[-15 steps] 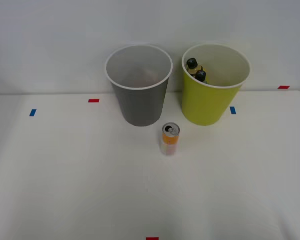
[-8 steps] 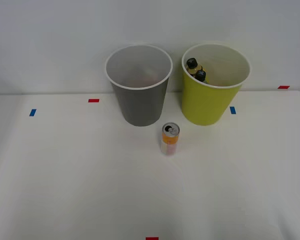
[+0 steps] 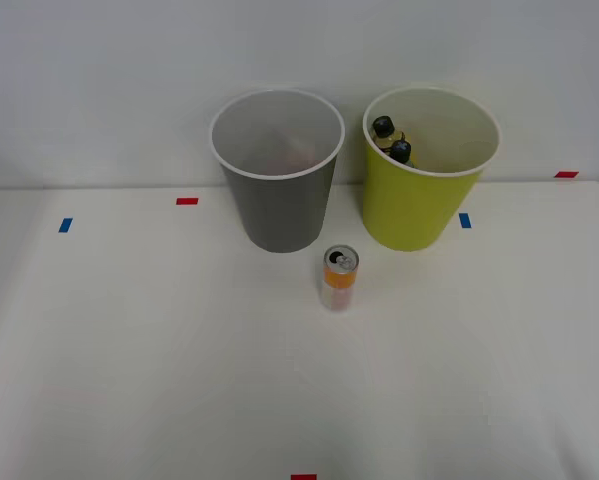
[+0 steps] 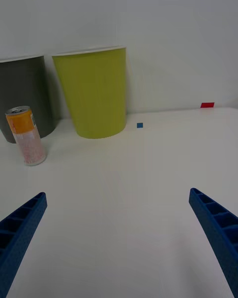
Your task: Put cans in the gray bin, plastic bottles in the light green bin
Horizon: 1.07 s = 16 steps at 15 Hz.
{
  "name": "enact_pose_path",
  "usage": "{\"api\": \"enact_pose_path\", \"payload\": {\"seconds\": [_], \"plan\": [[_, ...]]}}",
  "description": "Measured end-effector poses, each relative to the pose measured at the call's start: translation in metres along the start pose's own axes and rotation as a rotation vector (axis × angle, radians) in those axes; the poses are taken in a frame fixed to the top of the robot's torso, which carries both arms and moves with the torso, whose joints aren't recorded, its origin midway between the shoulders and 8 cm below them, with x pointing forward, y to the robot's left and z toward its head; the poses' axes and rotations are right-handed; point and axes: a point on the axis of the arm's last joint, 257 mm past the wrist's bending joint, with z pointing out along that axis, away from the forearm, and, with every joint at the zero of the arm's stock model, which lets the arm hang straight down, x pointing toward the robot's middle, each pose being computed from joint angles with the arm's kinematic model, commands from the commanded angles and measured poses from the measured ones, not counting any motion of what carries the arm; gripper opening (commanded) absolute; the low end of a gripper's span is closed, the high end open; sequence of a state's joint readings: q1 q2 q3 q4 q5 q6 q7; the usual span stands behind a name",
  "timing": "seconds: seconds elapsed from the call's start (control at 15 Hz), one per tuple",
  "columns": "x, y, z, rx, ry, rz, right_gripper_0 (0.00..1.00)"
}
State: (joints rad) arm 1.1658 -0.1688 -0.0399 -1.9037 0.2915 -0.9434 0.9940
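Hovering low over the table (image 4: 148, 188), the right gripper (image 4: 119, 238) is spread wide, holding nothing. Ahead and aside stands the can (image 4: 26, 135), upright, near the gray bin (image 4: 25, 94); two bottles (image 3: 391, 140) sit inside the green bin (image 4: 94, 92).

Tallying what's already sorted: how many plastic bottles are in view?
2. Both bottles stand inside the light green bin, black caps near its left wall; more could be hidden deeper.

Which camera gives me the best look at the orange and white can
The right wrist view: the can stands side-on and upright before the gray bin, its orange and white side plain from rim to base. The front view looks down on the can, giving mostly its silver top and a foreshortened side.
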Motion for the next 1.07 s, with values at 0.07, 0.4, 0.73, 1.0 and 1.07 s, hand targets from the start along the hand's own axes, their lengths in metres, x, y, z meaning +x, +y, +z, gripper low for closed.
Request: {"api": "enact_pose_path", "payload": {"seconds": [0.07, 0.4, 0.73, 1.0, 1.07], "plan": [[0.0, 0.0, 0.0, 0.0, 0.0, 0.0, 1.0], [0.0, 0.0, 0.0, 0.0, 0.0, 0.0, 1.0], [0.0, 0.0, 0.0, 0.0, 0.0, 0.0, 1.0], [0.0, 0.0, 0.0, 0.0, 0.0, 0.0, 1.0], [0.0, 0.0, 0.0, 0.0, 0.0, 0.0, 1.0]]}}
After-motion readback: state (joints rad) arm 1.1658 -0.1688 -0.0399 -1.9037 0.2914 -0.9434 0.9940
